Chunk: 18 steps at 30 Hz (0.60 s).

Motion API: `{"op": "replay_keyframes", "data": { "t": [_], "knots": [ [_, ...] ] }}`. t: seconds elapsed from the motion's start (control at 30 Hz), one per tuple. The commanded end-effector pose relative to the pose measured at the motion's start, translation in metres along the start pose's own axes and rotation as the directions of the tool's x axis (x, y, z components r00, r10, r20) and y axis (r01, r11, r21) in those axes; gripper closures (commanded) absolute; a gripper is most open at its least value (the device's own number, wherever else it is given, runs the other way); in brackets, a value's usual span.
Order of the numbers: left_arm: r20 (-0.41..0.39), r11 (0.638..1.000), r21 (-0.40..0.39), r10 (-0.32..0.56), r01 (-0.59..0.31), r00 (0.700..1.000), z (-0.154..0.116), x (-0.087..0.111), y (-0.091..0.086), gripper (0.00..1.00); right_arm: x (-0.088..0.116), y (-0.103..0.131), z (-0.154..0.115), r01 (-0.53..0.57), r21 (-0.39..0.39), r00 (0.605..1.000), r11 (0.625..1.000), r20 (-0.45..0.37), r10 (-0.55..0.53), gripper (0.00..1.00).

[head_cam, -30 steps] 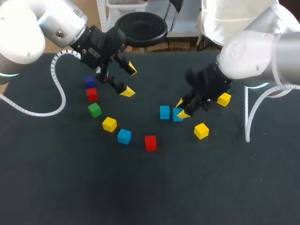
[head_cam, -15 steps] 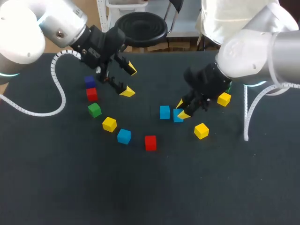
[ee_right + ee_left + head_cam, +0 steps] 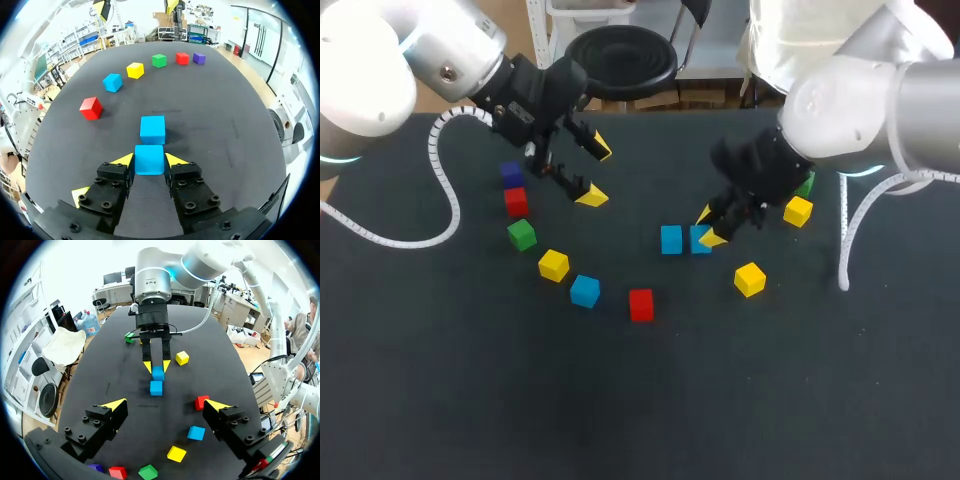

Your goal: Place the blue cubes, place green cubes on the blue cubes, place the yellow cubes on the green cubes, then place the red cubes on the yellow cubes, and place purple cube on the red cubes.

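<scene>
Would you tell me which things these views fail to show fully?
- Green cube: head view, mostly behind the right arm.
- Purple cube: left wrist view, cut off at the edge, under the left pincer.
- Yellow cube: right wrist view, partly under the right pincer gripping a blue cube.

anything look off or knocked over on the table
Nothing stands out. Nothing on the table is tipped, stacked or damaged. The right gripper holds one blue cube between its fingers, beside a second blue cube.

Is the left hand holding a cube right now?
No, the left hand is open, with nothing held between its fingers.
</scene>
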<state>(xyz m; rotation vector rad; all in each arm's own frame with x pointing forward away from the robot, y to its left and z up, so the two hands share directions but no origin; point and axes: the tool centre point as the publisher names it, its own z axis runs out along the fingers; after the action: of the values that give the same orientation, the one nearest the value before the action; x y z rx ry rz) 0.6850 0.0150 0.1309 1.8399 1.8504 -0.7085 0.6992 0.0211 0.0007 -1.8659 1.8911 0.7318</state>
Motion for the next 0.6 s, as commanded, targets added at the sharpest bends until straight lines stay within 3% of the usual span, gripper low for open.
{"op": "replay_keyframes", "data": {
  "t": [0.03,0.6],
  "knots": [
    [-0.003,1.000,0.000,-0.001,0.001,1.000,-0.0001,-0.0004,-0.0002,0.00,-0.0017,-0.0045,0.0017,0.003,-0.006,1.000,1.000,-0.005,-0.003,1.00],
    [-0.003,1.000,0.000,-0.001,0.001,1.000,-0.0001,-0.0004,-0.0002,0.00,0.0002,-0.0014,0.0017,-0.015,-0.014,1.000,1.000,-0.007,0.014,1.00]
  ]
}}
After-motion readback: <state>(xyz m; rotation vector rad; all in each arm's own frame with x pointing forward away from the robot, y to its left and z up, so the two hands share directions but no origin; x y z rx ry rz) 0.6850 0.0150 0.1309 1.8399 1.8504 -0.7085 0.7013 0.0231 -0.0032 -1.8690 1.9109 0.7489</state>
